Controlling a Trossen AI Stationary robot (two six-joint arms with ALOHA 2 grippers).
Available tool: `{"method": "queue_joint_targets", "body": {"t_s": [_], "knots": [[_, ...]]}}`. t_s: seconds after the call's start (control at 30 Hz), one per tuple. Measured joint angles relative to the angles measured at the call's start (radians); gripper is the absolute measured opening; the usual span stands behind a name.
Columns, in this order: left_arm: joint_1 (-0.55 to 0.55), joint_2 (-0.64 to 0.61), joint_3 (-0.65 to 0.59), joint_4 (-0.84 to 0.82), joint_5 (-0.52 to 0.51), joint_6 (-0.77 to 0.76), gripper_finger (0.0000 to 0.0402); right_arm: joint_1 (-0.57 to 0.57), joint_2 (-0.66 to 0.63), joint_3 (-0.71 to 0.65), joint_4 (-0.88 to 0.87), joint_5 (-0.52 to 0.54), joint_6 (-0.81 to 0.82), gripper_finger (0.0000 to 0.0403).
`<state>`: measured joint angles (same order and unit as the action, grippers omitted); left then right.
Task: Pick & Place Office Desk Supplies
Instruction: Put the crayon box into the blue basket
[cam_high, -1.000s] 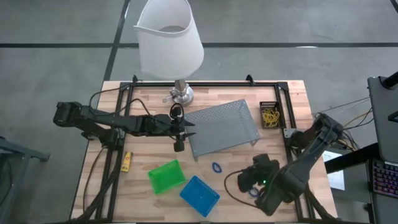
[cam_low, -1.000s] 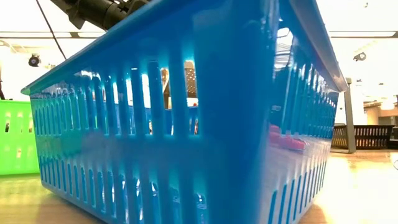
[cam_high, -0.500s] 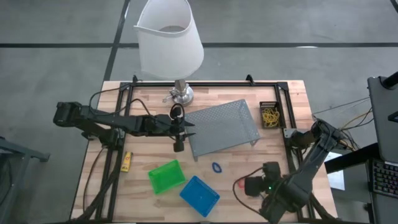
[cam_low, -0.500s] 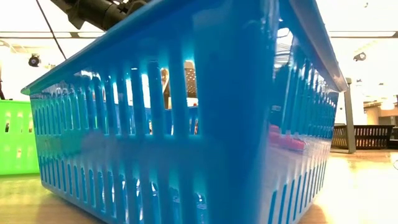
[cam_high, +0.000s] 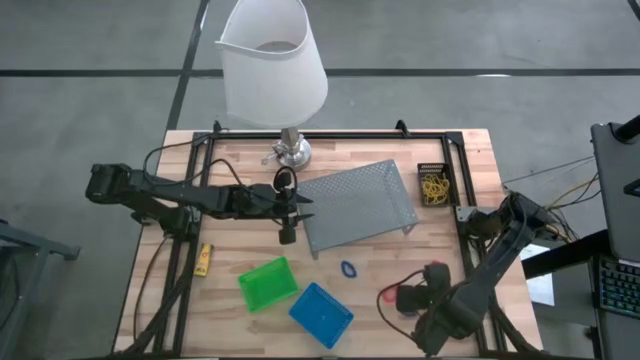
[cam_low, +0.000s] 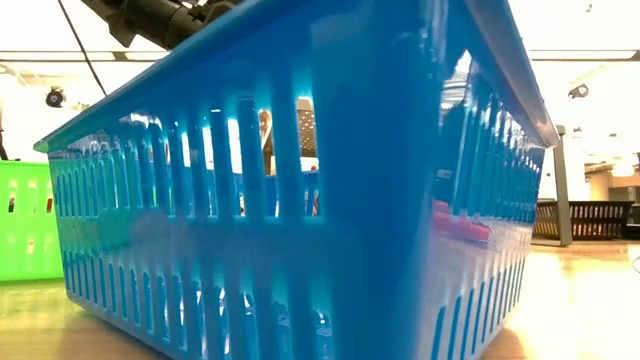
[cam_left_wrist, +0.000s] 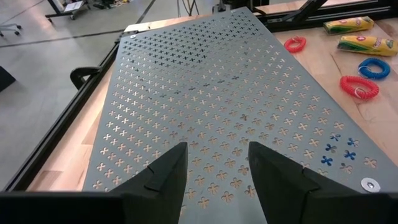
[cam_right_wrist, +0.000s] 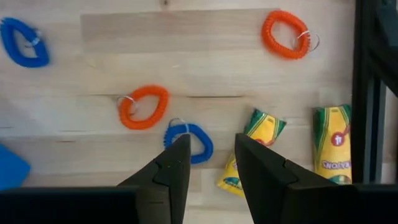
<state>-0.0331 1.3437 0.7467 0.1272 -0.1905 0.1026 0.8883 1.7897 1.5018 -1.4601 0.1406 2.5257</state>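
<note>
Two open right gripper (cam_right_wrist: 208, 165) jaws over blue loop (cam_right_wrist: 189, 142).

front edge: green bin (cam_high: 267, 283) and blue bin (cam_high: 321, 313) sit side by side and pretty much hog it, with bare wood open between them and the yellow pack (cam_high: 204, 259) at the left rail

middle: grey mesh tray (cam_high: 358, 207) takes up a big slab; the left gripper (cam_high: 291, 212) hangs right at its edge

back: lamp (cam_high: 274, 72) shade looms over that side

right front: right gripper (cam_high: 392, 297) is low over scattered coil loops (cam_right_wrist: 143, 107) and crayon packs (cam_right_wrist: 331, 144), plenty of clear wood between them

right rail: black bin (cam_high: 435, 186) is tucked against it
</note>
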Motion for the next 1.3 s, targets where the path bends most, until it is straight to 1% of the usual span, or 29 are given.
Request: {"method": "queue_joint_targets", "body": {"t_s": [0.2,0.37,0.5,0.77,0.93,1.0,1.13,1.3], "knots": [[0.000,0.000,0.000,0.000,0.000,0.000,0.0175,0.005,0.000,-0.114,0.163,-0.104,0.012,0.0112],[0.000,0.000,0.000,0.000,0.000,0.000,0.0175,0.015,0.000,-0.209,0.299,-0.141,0.020,0.0103],[0.000,0.000,0.000,0.001,0.000,0.000,0.0175,0.018,0.000,-0.241,0.327,-0.227,0.026,0.0095],[0.000,0.000,0.000,0.001,0.000,0.000,0.0175,0.025,0.000,-0.201,0.311,-0.228,-0.084,0.0098],[0.000,0.000,0.000,0.001,0.000,0.000,0.0175,0.051,0.000,-0.181,0.315,-0.230,-0.222,0.0095],[0.000,0.000,0.000,0.001,0.000,0.000,0.0175,0.067,0.000,-0.182,0.313,-0.230,-0.242,0.0092],[0.000,0.000,0.000,0.001,0.000,0.000,0.0175,0.095,0.000,-0.187,0.313,-0.232,-0.202,0.0087],[0.000,0.000,0.000,0.001,0.000,0.000,0.0175,0.113,0.000,-0.189,0.297,-0.219,-0.041,0.0084]]}}
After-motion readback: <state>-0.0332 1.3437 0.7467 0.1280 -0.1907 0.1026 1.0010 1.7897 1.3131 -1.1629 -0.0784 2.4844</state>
